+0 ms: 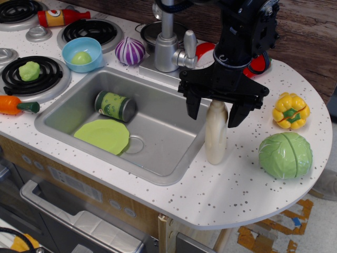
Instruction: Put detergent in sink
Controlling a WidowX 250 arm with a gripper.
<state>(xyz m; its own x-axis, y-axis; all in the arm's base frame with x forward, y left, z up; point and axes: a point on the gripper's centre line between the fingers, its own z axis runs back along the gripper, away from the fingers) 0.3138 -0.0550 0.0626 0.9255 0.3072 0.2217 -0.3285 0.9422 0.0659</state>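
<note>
The detergent (215, 140), a cream-white bottle, stands on the speckled counter just right of the sink's right rim. Its neck shows between my gripper's fingers. My gripper (213, 116) is open and straddles the bottle's upper part, with one black finger (192, 108) on the left over the basin edge and the other (234, 113) on the right. The jaws do not look closed on the bottle. The grey metal sink (158, 176) holds a green-labelled can (115, 105) lying on its side and a green plate (102, 135) beside the drain.
A green cabbage (285, 154) and a yellow pepper (290, 110) lie right of the bottle. The faucet (168, 47) stands behind the sink, with a purple onion (129, 51) and a blue bowl (82, 52) to its left. A carrot (16, 105) and a ketchup bottle (60, 17) are at far left.
</note>
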